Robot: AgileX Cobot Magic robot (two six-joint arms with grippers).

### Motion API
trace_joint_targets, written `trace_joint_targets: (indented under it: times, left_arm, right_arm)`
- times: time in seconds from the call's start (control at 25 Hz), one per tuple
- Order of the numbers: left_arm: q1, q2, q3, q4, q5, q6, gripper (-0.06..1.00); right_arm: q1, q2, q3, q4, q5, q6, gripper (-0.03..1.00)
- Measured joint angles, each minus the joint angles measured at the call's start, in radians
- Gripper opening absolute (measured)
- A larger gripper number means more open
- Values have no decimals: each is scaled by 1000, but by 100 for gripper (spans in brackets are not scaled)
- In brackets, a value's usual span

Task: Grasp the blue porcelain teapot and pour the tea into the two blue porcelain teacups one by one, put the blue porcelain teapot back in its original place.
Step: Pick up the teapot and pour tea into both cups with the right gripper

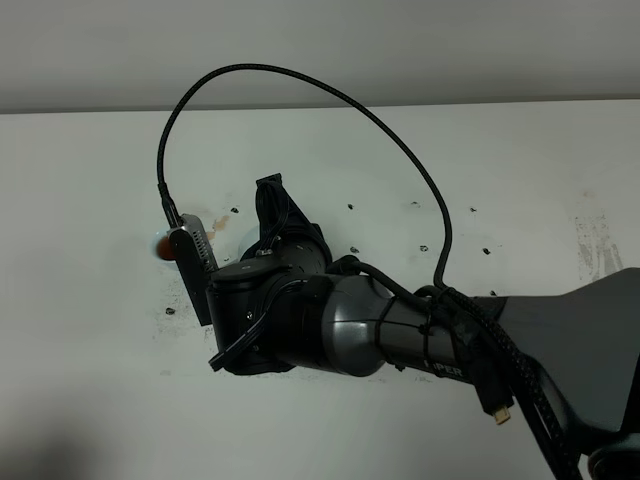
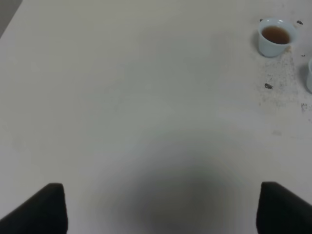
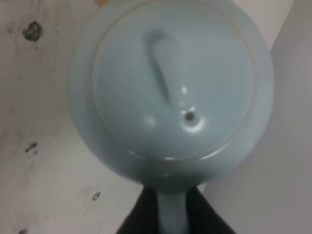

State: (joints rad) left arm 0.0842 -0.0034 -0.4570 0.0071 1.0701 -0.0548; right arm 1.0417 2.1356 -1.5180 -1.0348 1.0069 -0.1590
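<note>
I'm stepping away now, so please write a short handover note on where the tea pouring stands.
Right pincer: shut on the teapot by its handle, lid on.
Left pincer: open, holding nothing, over bare table.
Cups: one cup already holds tea; a second cup shows only at the picture's edge, contents unseen.
Left: check or fill the second cup, then put the teapot back in its place.
</note>
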Motion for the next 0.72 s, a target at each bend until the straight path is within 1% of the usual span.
trace_joint_targets:
  times: [0.72]
  left_arm:
    - [0, 0, 0, 0, 0, 0, 75]
  right_arm:
    - [0, 0, 0, -7, 11, 9, 4]
